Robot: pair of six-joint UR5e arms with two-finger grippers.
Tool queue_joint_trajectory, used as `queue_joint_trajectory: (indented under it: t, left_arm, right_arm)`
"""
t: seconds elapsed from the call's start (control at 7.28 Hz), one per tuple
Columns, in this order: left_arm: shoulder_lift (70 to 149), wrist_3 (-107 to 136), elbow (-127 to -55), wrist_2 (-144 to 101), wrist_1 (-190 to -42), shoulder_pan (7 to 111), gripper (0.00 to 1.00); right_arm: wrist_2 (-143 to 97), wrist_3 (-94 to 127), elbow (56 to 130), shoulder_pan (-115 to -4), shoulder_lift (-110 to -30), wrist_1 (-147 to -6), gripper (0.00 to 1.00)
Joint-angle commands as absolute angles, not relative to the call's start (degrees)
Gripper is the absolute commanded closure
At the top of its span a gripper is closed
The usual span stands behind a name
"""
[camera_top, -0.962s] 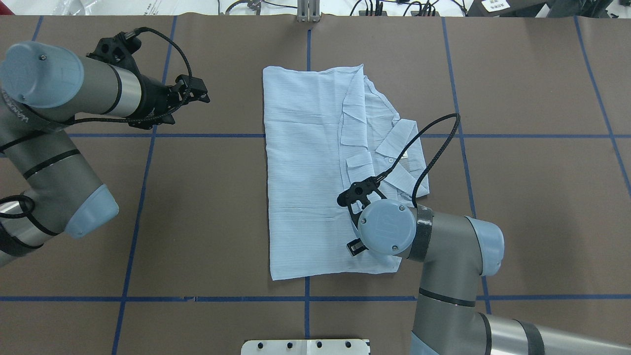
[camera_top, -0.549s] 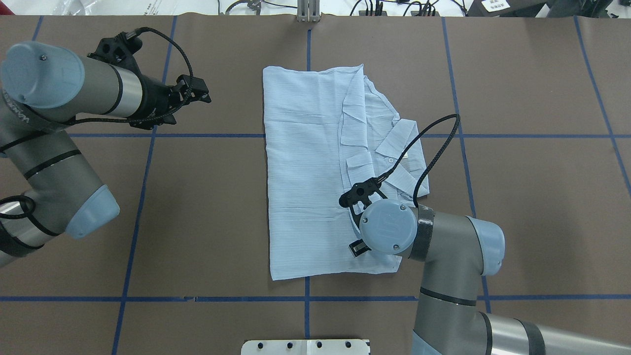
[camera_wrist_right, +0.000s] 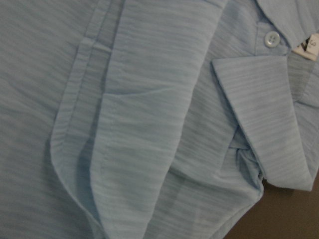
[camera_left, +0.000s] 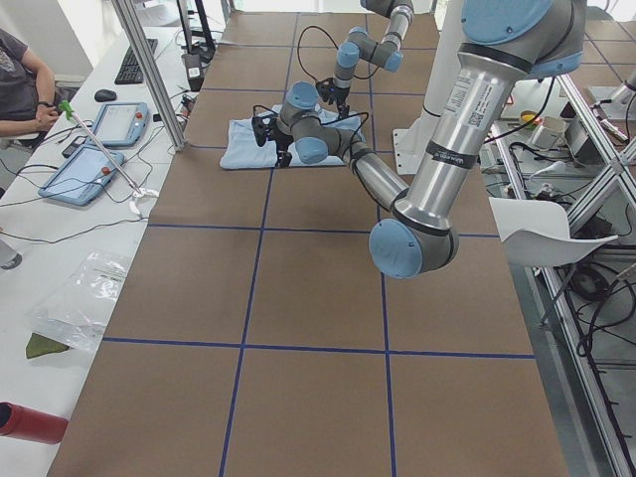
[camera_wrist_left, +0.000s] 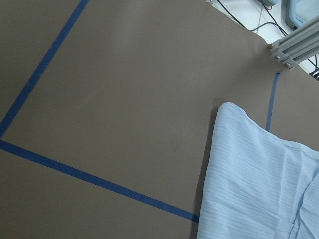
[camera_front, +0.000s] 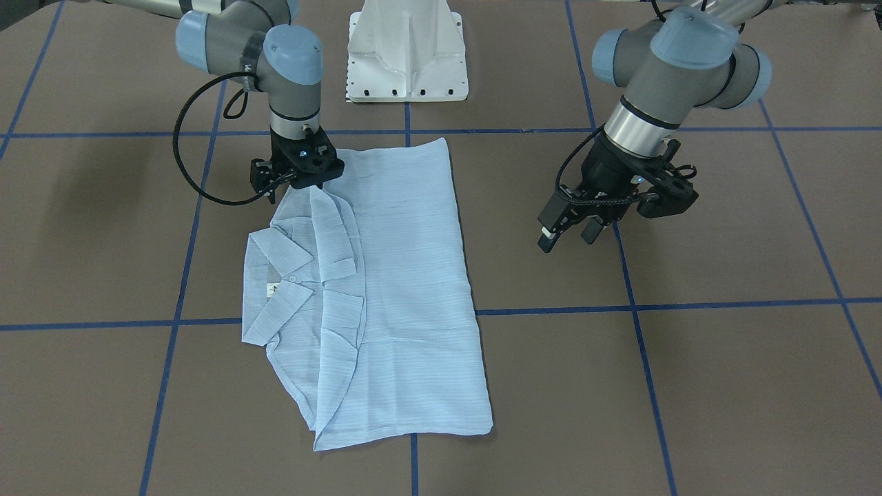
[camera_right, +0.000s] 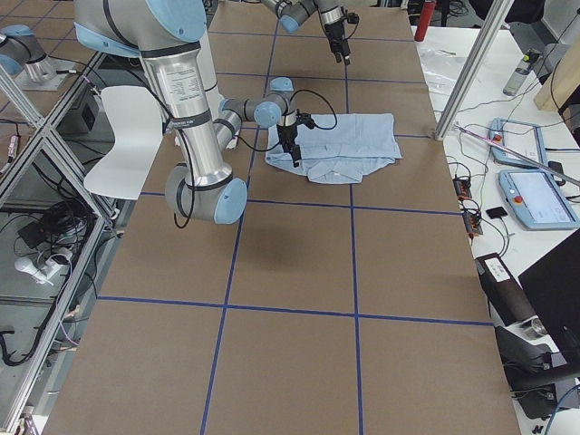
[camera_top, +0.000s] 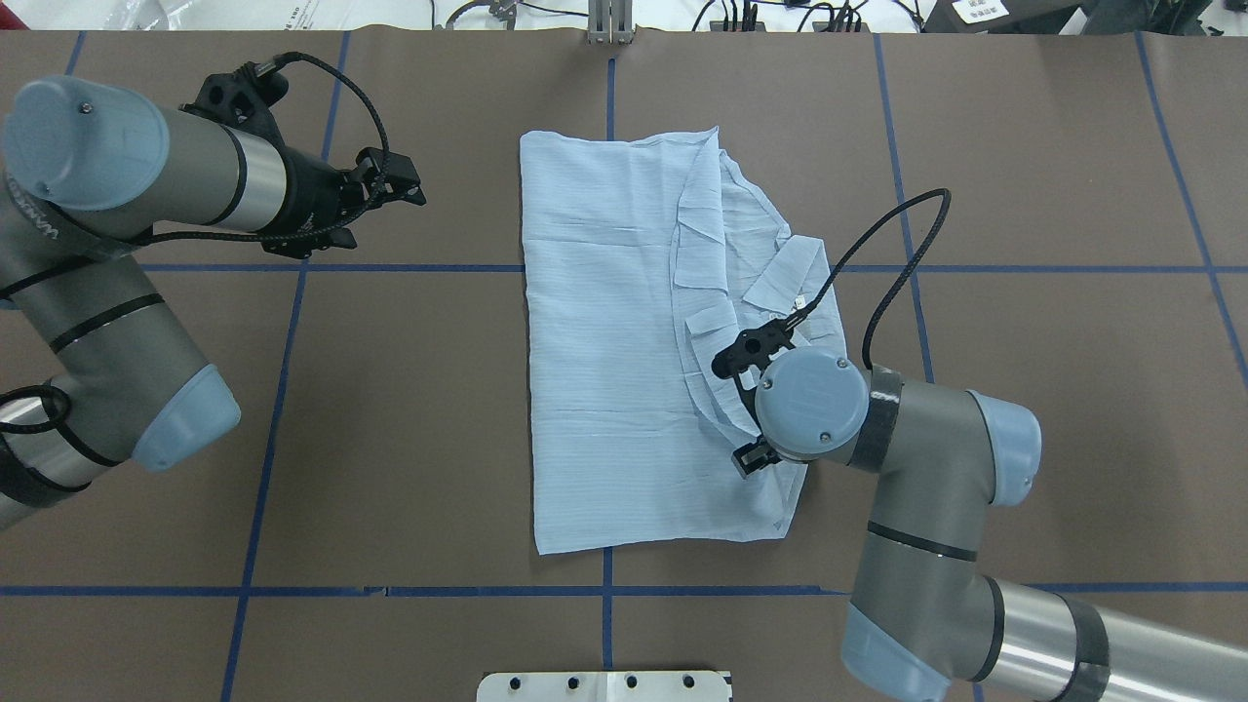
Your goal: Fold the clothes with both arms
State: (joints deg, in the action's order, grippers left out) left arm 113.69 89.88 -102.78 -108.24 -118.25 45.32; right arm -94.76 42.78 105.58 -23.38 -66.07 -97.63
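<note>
One thin, semi-sheer pale blue shirt with fine stripes lies folded into a rough rectangle at the middle of the matte brown surface, which is crossed by blue tape lines. Its collar, with pointed flaps, sits on the side toward the robot's right. A small pale button and a white label lie just beside it, and soft layered pleats run along the fold. The right pincer points down at the shirt's near right part and seems to touch the cloth. Its fingers are open, so it grips nothing. The left pincer hangs with fingers spread, gripping nothing, well apart from the shirt.
</note>
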Motion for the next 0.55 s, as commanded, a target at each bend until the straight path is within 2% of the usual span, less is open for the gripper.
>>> queue_joint_trajectory:
  t: [0.0, 0.27, 0.41]
  left_arm:
    - [114.2, 89.9, -102.7, -108.4, -118.2, 45.3, 0.0]
    - [114.6, 89.9, -102.7, -108.4, -118.1, 45.1, 0.0]
    - [114.6, 89.7, -102.7, -108.5, -118.1, 45.2, 0.0]
  right_arm:
    - [-96.5, 39.1, 107.0, -27.5, -71.1, -97.5, 0.0]
    - [-96.9, 35.0, 113.8, -29.9, -77.7, -97.1, 0.0]
    - [-97.1, 35.3, 114.9, -30.5, -76.8, -97.0, 0.0]
